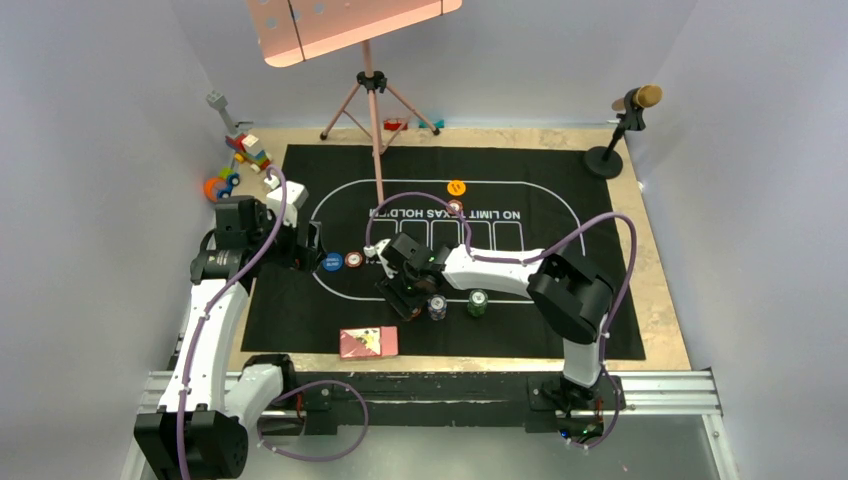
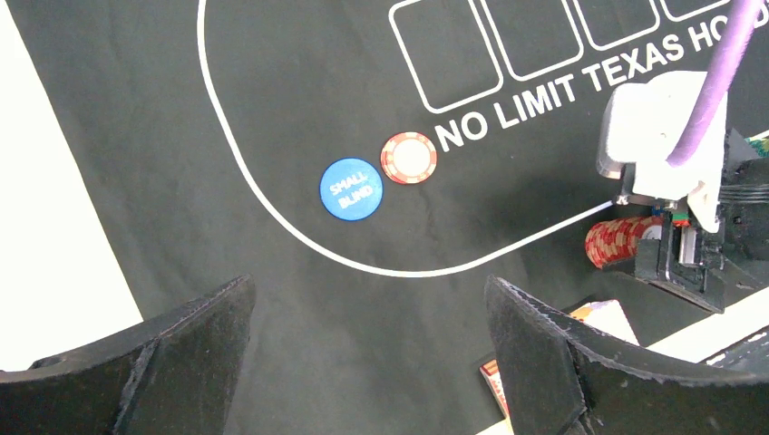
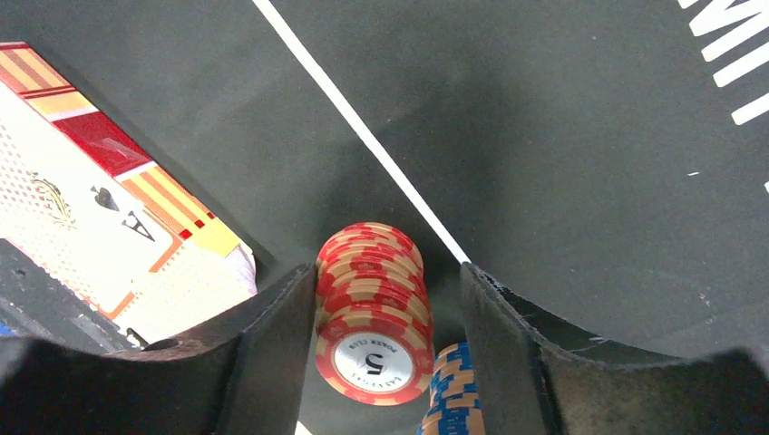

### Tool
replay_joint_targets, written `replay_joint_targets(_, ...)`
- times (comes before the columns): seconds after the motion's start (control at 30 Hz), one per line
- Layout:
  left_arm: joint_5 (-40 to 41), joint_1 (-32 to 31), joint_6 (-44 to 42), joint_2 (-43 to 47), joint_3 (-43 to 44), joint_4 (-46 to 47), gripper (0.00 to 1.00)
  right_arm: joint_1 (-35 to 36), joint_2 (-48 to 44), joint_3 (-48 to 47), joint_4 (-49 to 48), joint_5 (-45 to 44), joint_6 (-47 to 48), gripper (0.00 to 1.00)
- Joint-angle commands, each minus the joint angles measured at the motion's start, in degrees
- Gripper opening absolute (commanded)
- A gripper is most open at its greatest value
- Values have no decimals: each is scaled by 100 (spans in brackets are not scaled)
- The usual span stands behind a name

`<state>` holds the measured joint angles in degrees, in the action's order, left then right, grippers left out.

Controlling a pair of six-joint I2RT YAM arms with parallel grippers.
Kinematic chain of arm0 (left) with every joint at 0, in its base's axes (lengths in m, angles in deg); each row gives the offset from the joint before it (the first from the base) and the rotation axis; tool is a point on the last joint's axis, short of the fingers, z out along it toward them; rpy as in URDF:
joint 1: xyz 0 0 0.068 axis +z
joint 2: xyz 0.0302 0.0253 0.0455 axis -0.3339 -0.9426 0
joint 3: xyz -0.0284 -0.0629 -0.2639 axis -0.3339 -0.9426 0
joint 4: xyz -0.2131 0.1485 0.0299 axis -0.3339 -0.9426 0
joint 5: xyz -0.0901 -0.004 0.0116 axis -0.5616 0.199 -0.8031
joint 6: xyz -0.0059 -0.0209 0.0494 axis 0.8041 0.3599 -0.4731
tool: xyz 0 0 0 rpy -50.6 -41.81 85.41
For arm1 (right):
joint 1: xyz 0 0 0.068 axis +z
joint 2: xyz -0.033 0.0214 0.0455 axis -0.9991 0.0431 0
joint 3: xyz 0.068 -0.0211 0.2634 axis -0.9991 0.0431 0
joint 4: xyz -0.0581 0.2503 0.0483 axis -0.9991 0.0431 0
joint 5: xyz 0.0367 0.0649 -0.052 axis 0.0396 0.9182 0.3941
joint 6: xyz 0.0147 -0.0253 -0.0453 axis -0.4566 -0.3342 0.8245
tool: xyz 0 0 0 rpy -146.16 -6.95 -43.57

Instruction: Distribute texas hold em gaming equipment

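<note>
Right tool (image 3: 385, 270) straddling the red chip stack (image 3: 372, 313), not clamped yet.
Stack sits mid-desk toward the near edge, on the felt mat (image 3: 544, 136). Jaws part-open: one finger touching it, gap at the other. Left tool (image 2: 367, 290) wide open, empty, near the left edge. Risk: lopsided closing shoves the stack into the blue chip stack (image 3: 453, 394) just beside it. A tall stack in narrow pads could also shed chips on lift.

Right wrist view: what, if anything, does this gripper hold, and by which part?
Nothing is gripped yet. The right gripper straddles the sides of a stack of red chips, with a gap showing at one finger.
</note>
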<state>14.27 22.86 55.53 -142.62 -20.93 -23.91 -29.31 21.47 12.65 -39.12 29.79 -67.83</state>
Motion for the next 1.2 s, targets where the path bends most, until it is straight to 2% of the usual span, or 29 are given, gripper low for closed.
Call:
replay_joint_targets(0.0,13,23,8,82,-14,175,100,32,73,-283,124,91,207,58)
replay_joint_targets(0.37,5,19,-10,104,-14,156,100,32,-26,-546,357,100,272,33)
replay_joint_targets(0.63,-22,21,-32,112,-7,147,100,32,-115,-893,606,91,280,29)
replay_joint_targets(0.77,-29,24,-39,122,-17,145,100,-41,-168,-1119,799,-223,214,26)
replay_joint_targets(0.9,-39,18,-37,113,-11,136,100,-418,-311,-1308,967,-341,84,24)
replay_joint_targets(1.17,-48,17,-48,152,-18,133,100,-1918,-898,-854,1232,-593,-554,19)
